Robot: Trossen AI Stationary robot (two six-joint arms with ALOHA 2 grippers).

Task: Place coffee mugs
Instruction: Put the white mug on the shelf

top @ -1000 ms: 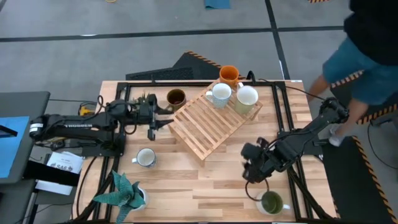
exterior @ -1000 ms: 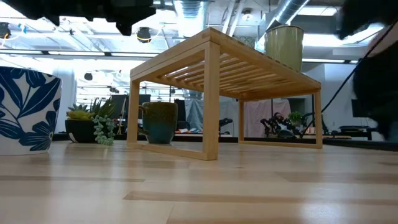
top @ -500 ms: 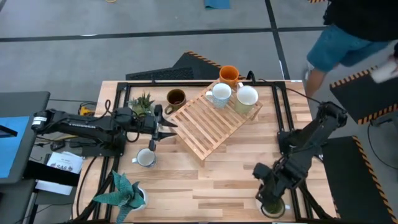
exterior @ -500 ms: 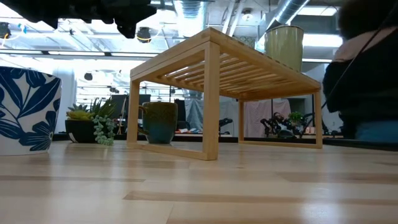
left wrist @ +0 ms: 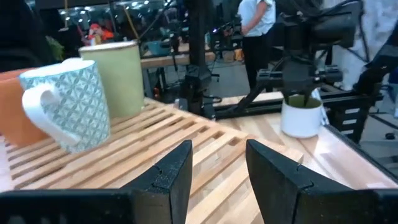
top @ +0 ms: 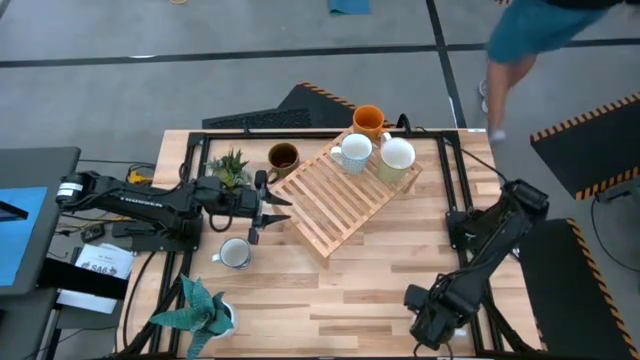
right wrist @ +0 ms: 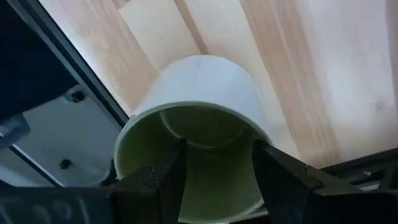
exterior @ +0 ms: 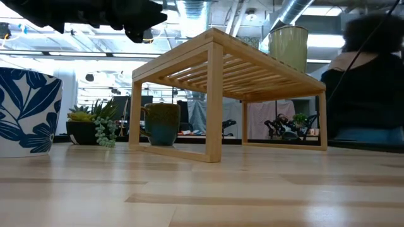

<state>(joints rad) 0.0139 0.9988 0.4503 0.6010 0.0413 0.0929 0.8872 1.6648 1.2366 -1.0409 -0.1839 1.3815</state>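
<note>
A slatted wood rack (top: 335,200) stands mid-table. Its far end carries an orange mug (top: 368,120), a patterned mug (top: 352,152) and a pale green mug (top: 397,158). A dark brown mug (top: 283,157) stands on the table beside the rack. A white mug (top: 235,253) sits left of the rack. My left gripper (top: 268,206) is open and level at the rack's left edge, with the slats (left wrist: 155,146) ahead of it. My right gripper (top: 435,322) points down, open, over a white, green-lined mug (right wrist: 199,130) at the near right corner; its fingers (right wrist: 166,180) hover at the rim.
A small succulent pot (top: 230,165) stands behind my left gripper. A white pot with a teal plant (top: 205,312) sits at the near left corner. Black frame rails (top: 455,215) run along the table's sides. A person (top: 540,30) moves beyond the far right corner.
My right gripper has swung toward the table's near right corner and sunk, tipping from a slant to point down over the green-lined mug, which it now hides from above. My left gripper has eased toward the rack. The person has walked off toward the far side.
</note>
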